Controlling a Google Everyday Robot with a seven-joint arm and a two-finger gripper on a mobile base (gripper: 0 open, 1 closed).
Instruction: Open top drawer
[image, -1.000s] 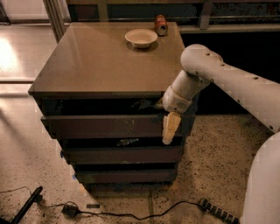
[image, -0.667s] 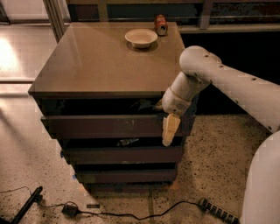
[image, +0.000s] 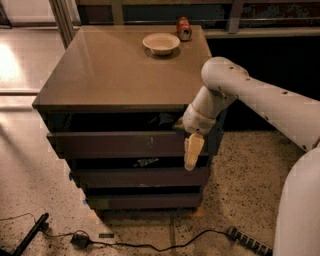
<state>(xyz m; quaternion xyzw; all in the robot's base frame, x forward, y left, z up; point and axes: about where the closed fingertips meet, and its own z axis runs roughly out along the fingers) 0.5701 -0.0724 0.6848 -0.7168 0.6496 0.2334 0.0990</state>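
— Where is the top drawer (image: 120, 145) found?

— It is seen directly under the slab of the bench (image: 115, 75), as the widest of three dark fronts. A dark gap is shown between the slab and its long front panel, and the panel is set further forward than the two narrower fronts (image: 140, 177) below it.

— And where is the end effector (image: 193, 150) placed?

— It is held at the right end of that front panel, below the white arm (image: 260, 100) that is reached in from the right. A pale part of it is hung down over the panel's face. It is spread, not pressed together.

— What is carried on the bench?

— A pale bowl (image: 161, 43) is set near the back edge, and a reddish can (image: 184, 28) is placed just beside it, to its right. A black cable (image: 150, 246) is laid across the speckled floor in front.
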